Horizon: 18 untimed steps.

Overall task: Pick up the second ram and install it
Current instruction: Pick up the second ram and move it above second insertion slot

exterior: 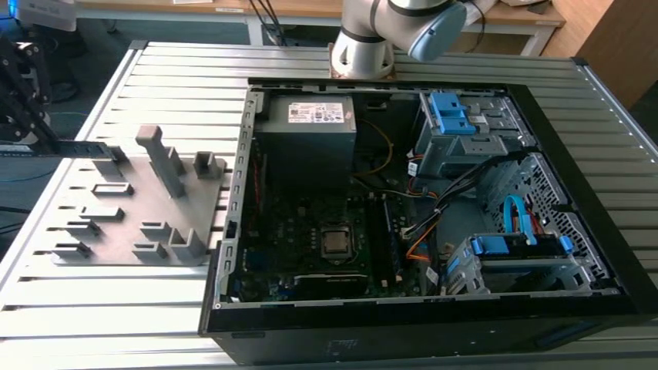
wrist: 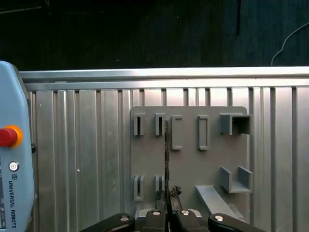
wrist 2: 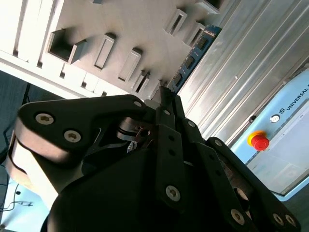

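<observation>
Gripper (wrist: 168, 194) pinches flat ram (wrist: 167, 145) (edge-on).

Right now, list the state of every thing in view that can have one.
hand: shut on the second ram.
second ram: held on edge above the grey fixture, not yet in the computer.
grey fixture: flat on the slatted table; the slots seen in the first wrist view look empty.
computer case: lying on its side, open, motherboard exposed.
</observation>
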Tool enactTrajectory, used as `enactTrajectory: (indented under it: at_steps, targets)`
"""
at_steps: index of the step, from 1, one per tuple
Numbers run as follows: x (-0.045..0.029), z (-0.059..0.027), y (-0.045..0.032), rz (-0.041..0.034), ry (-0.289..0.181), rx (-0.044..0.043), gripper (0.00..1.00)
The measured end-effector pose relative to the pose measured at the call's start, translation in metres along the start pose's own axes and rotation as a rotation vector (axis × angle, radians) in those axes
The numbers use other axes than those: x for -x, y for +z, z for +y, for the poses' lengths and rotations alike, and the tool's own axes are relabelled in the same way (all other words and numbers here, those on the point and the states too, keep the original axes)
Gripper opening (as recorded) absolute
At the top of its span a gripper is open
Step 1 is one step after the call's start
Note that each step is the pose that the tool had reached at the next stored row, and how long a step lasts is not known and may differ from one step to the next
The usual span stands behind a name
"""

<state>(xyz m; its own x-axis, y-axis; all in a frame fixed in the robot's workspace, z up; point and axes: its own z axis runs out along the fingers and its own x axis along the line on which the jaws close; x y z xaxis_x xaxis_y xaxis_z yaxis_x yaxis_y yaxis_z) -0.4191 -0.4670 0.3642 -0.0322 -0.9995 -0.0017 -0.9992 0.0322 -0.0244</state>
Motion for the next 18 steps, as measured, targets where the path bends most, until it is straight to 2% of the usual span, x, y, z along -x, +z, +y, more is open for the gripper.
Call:
enactTrajectory:
  at_steps: [12,16,18]
  targets:
    - [0.0000,-0.0004,-0.0177,-0.0012,0.000,0.0001,0.14]
    - [0.0000,-0.0005,-0.0224,-0.0045,0.000,0.0001,0.14]
    - [0.0000,-0.0006,-0.0247,-0.0084,0.000,0.0002,0.14]
